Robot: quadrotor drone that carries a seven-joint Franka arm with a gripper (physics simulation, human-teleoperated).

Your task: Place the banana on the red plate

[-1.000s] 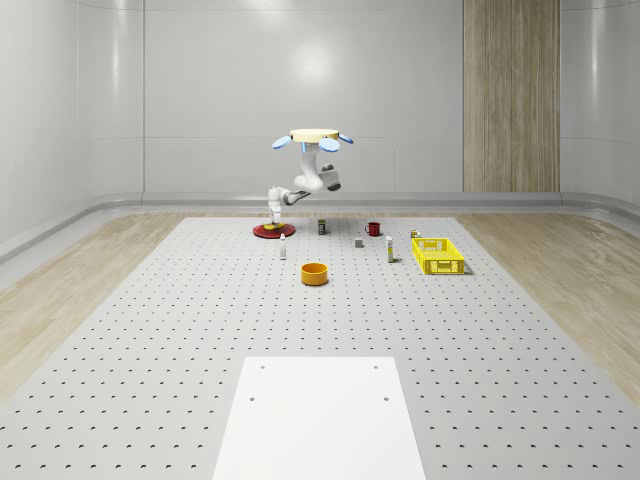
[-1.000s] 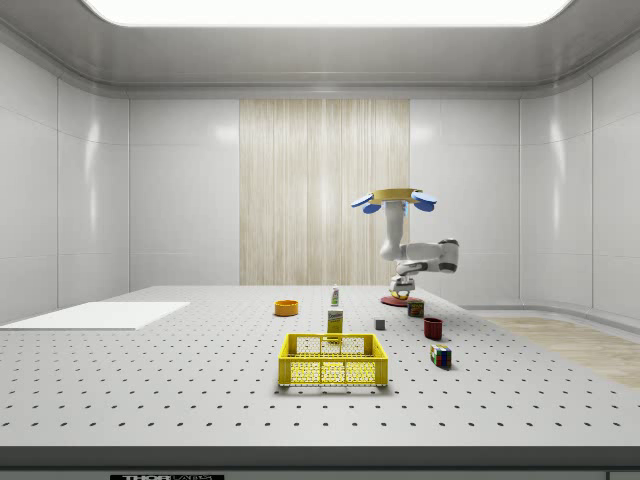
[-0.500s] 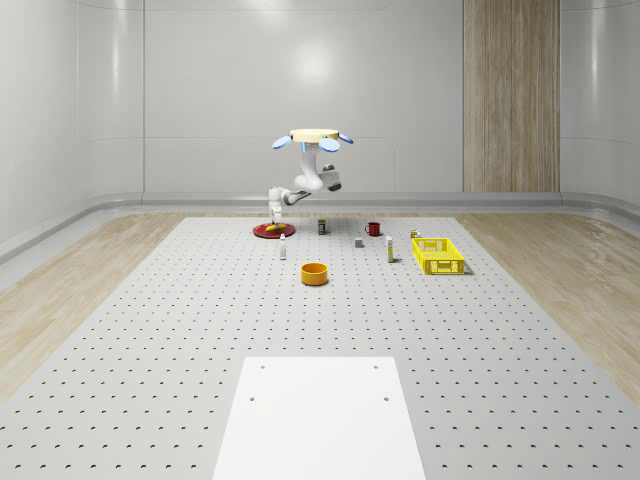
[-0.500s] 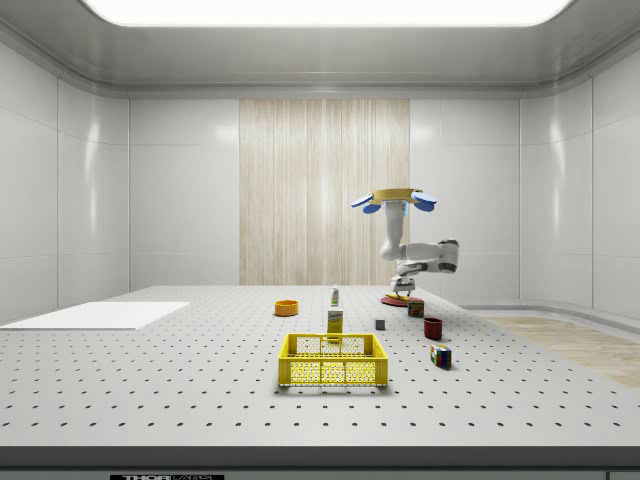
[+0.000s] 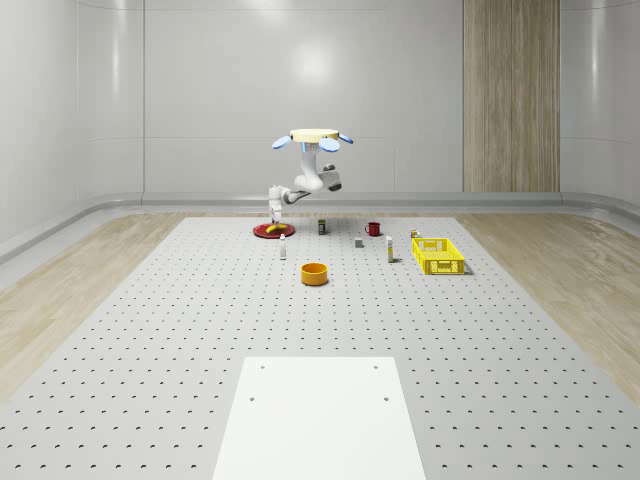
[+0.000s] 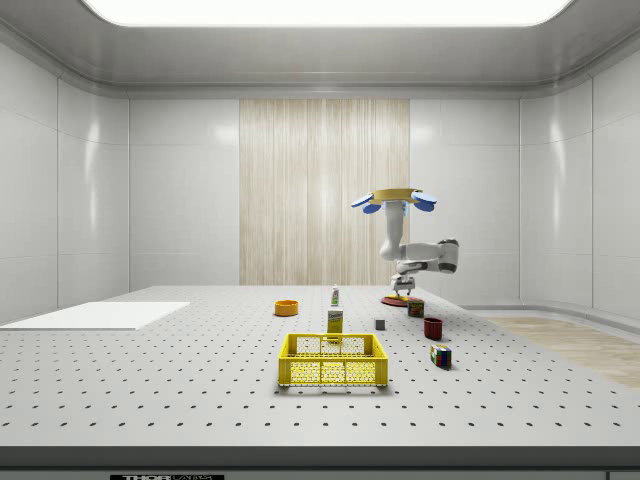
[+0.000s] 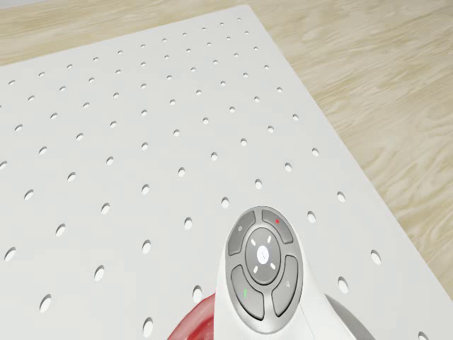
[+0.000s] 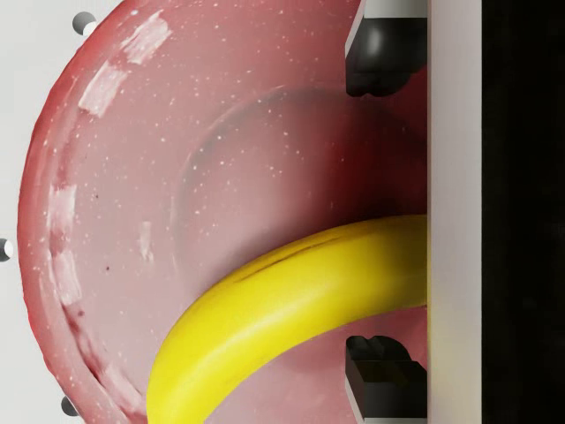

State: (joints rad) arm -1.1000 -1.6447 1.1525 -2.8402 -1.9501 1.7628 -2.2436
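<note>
Now banana (image 8: 274, 309) lies between claw (image 8: 384, 216) fingertips (image 8: 380, 53).

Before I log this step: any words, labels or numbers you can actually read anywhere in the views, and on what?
None can be read.
Carton behind the yellow basket: print too small.
Strip on the table's front edge: lettering cut off, illegible.
Arm's button pad: tiny marks, no readable text.

Yellow banana (image 8: 291, 300), speckled red plate (image 8: 132, 177)
</note>
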